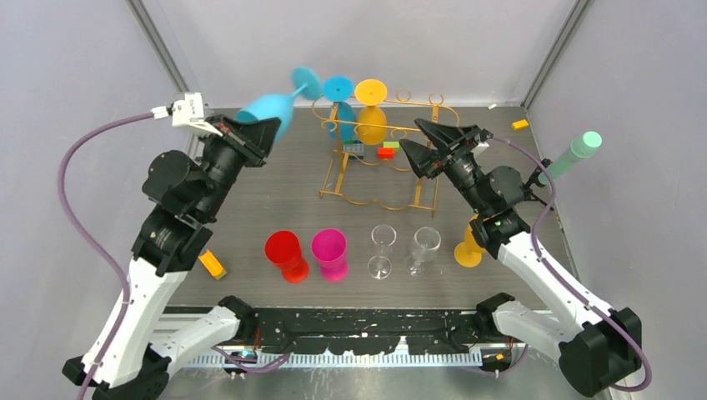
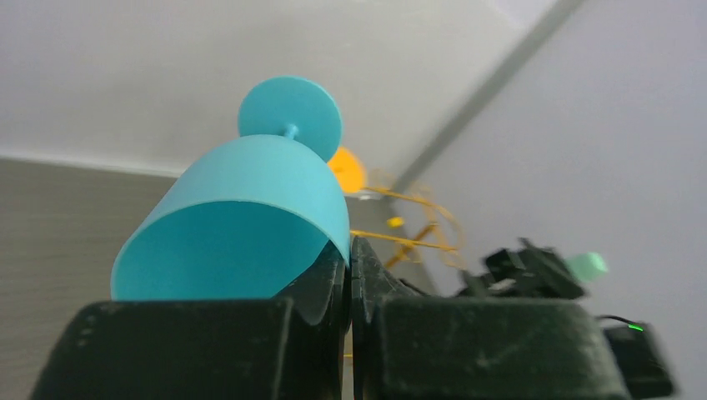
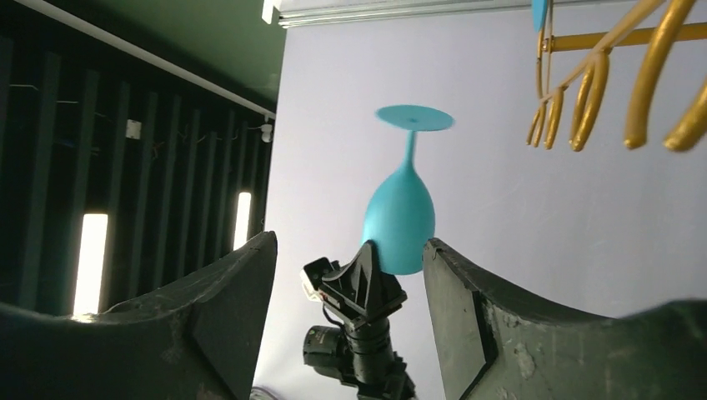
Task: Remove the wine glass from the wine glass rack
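The blue wine glass (image 1: 267, 107) is clamped at its rim by the left gripper (image 1: 268, 127), clear left of the rack (image 1: 406, 128); the right gripper (image 1: 409, 134) is spread.

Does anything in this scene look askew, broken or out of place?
Only the blue wine glass: the left gripper, jaws shut on its rim, holds it tilted, foot up, left of the wine glass rack. Nothing looks spilled or broken.

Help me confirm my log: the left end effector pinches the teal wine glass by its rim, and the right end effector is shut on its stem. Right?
No. The right end effector is open and empty, as the right wrist view shows. The left end effector does pinch the teal wine glass by its rim.
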`<state>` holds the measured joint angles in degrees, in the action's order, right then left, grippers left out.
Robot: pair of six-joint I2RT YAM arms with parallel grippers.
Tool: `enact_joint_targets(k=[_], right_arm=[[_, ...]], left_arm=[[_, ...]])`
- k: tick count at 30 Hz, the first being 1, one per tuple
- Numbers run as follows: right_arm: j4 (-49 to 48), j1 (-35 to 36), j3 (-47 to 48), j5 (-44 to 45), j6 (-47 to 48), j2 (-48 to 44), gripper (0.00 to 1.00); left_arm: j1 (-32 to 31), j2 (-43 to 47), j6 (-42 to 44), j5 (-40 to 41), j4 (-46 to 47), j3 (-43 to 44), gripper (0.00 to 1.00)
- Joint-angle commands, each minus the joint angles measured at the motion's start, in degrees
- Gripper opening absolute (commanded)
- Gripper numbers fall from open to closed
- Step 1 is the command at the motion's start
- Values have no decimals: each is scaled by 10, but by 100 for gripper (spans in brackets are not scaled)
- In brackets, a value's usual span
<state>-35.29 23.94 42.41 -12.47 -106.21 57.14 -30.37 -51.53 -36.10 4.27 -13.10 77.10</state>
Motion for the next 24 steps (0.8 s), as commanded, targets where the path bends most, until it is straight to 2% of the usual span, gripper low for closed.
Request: enact_joint_targets(k=[1, 5, 7, 11, 18, 24], right_arm=[[71, 3, 28, 1, 93, -45, 69], [173, 3, 50, 26, 155, -78, 68], [229, 2, 58, 43, 183, -94, 67], [279, 2, 69, 70, 216, -117, 67], [298, 2, 65, 66, 223, -125, 66], [298, 2, 54, 64, 219, -129, 66]], left_arm=[[0, 7, 100, 224, -208, 39, 0], [0, -32, 89, 318, -410, 100, 0], [0, -46, 87, 316, -469, 105, 0], [0, -81, 74, 294, -544, 97, 0], [11, -106, 63, 219, -532, 35, 0], [20, -144, 79, 105, -482, -4, 0]])
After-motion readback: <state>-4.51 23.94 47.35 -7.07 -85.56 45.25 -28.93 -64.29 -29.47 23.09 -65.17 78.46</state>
